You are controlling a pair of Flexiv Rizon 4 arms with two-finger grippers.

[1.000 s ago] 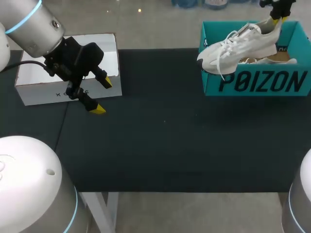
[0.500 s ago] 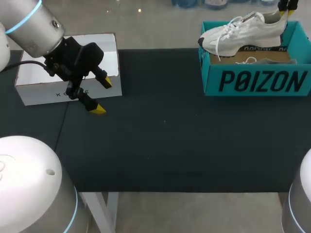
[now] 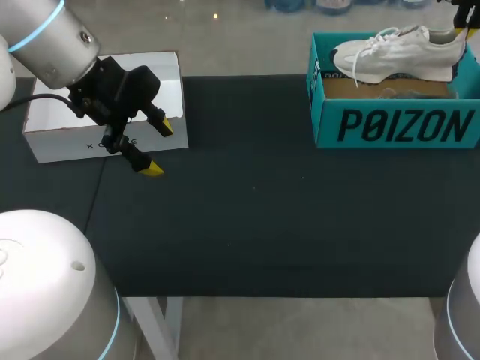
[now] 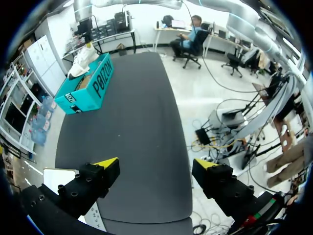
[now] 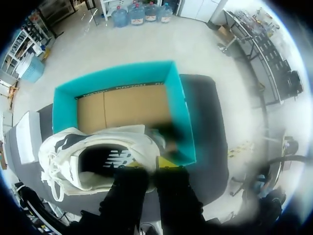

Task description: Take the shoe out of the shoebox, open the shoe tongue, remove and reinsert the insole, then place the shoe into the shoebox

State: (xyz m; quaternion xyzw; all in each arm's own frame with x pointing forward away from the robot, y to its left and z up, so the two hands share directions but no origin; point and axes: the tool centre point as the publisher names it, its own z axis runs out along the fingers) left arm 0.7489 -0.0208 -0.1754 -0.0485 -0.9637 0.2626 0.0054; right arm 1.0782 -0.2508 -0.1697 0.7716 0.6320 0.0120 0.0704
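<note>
White shoe (image 3: 396, 57) held by its heel in the right tool (image 5: 146, 166), one finger inside the collar and one outside. The shoe hangs roughly level over the opening of the teal shoebox (image 3: 397, 124), toe towards the left arm; whether the sole touches the rim cannot be told. The shoebox stands at the far right corner of the dark worktop (image 3: 262, 210), and its brown cardboard floor (image 5: 128, 107) shows beneath the shoe. Left tool (image 3: 155, 148) hangs well apart, over the worktop's left part, fingers spread wide and holding nothing. Just behind it stands a white box (image 3: 52, 120). Open worktop lies between the two tools.
</note>
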